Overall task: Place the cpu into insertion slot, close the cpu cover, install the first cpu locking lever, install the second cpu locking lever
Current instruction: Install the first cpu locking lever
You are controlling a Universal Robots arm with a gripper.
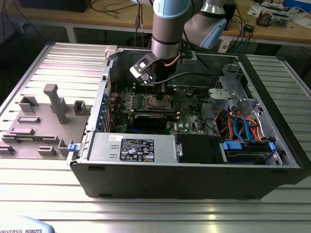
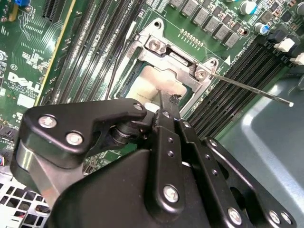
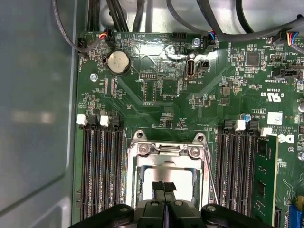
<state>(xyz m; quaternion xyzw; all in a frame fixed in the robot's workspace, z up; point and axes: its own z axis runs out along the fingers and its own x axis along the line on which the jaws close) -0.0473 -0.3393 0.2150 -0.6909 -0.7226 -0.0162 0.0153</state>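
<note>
Gripper [image 3: 164, 186]: fingers clenched together, grasping nothing. Beneath its tips: cpu [image 3: 184, 183], framed by the cpu cover [image 3: 166, 151].

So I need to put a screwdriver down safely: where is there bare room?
The ribbed table is bare between the computer case and the exterior view's bottom edge. Crowded: the fixture tray on the exterior view's left carries blocks, the end effector stands over the insertion slot, and cables fill the case toward that view's right.

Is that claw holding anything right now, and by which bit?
Nothing, it seems: the gripper is shut and empty, right over the cpu.
</note>
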